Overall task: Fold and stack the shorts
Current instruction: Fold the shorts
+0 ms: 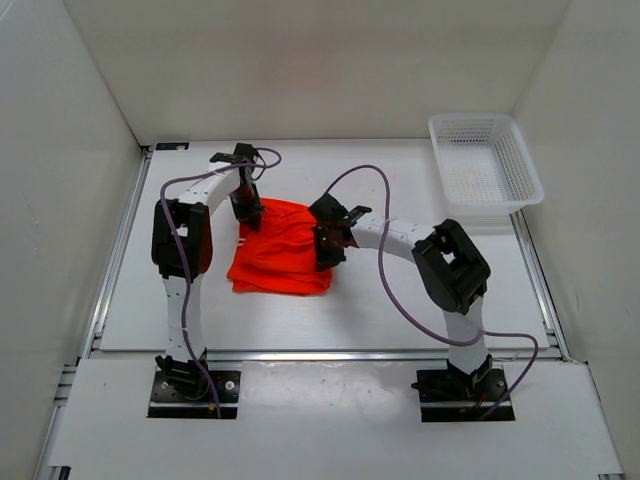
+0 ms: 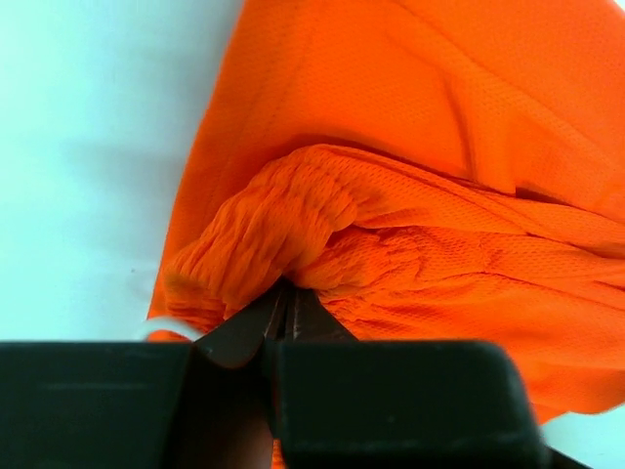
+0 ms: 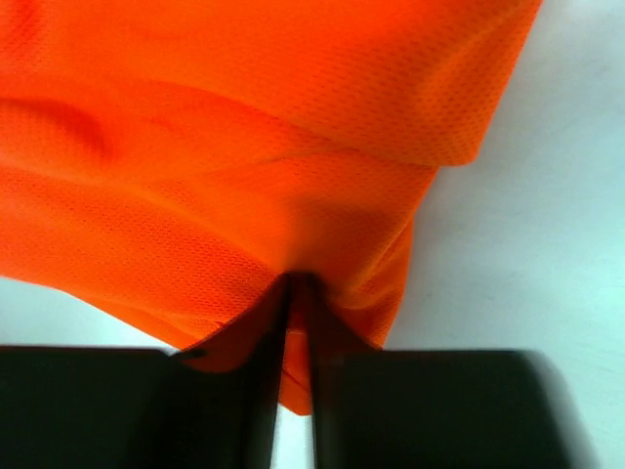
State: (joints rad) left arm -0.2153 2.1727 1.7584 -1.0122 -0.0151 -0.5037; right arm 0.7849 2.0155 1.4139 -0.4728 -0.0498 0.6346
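Plainly, left jaws and right jaws each pinch a thin fold of the shorts [image 1: 280, 262], which may slip from between them when pulled.

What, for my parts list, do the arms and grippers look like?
The left arm and right arm have white links, black blocky joint housings and a purple cable each. The left gripper and right gripper are black with thin fingers.

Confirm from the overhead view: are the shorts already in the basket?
No, the shorts lie bunched on the table, well apart from the white basket at the far right corner.
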